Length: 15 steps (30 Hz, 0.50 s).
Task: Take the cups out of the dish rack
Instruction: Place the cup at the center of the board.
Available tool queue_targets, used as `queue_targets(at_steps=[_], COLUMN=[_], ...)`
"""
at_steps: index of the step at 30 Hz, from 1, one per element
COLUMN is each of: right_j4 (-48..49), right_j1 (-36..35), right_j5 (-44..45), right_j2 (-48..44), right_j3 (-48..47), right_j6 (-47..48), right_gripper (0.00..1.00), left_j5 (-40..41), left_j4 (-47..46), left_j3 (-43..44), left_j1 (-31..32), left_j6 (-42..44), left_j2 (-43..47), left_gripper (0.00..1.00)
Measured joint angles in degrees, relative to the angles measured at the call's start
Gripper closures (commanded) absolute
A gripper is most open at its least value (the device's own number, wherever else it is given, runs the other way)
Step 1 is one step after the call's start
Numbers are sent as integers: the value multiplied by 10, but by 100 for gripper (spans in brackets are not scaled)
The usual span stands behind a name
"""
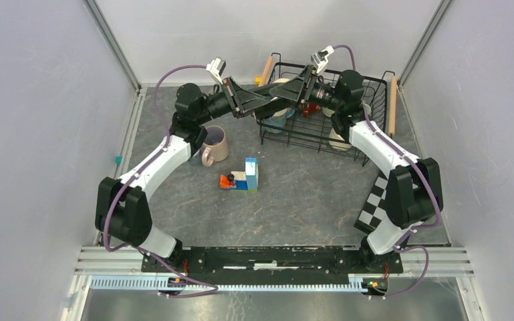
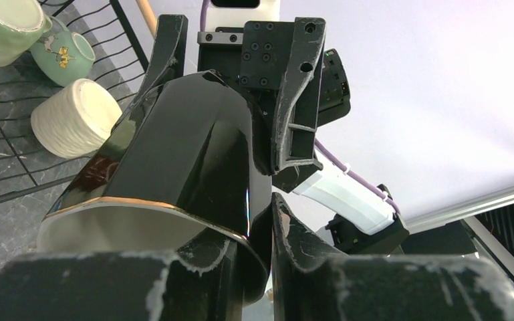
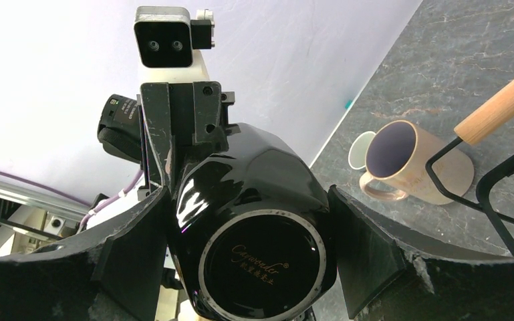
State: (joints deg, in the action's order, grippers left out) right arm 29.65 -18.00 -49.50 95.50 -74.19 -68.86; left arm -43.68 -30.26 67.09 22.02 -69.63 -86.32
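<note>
Pinching rim of glossy black gold-edged ceramic mug (image 2: 194, 154); left of it, cream ribbed mug (image 2: 73, 117) lying in black wire rack (image 2: 127, 30).

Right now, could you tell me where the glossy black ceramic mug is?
Seen from above, the black mug hangs at the black wire dish rack's left edge, held in the right gripper, the left gripper straddling its rim.

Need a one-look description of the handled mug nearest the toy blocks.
Find the black wire dish rack at the far end. Just left of it, on the grey table, a mug stands upright. It is pink-beige outside, dark purple inside; the cup beside it is whitish.
</note>
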Motion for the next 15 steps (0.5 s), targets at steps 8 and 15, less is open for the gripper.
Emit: queue_targets(at_steps=[8,15], right_j4=[-103,-170], right_j1=[-8,-17], right_j5=[35,74], right_j2=[-36,-82], right_j3=[1,7], right_j6=[88,152], right_gripper=[2,2], left_j5=[18,38], left_j4=[58,128], left_j3=[4,8], left_j1=[7,16], left_j6=[20,48], left_j2=[12,47], left_gripper=[98,98])
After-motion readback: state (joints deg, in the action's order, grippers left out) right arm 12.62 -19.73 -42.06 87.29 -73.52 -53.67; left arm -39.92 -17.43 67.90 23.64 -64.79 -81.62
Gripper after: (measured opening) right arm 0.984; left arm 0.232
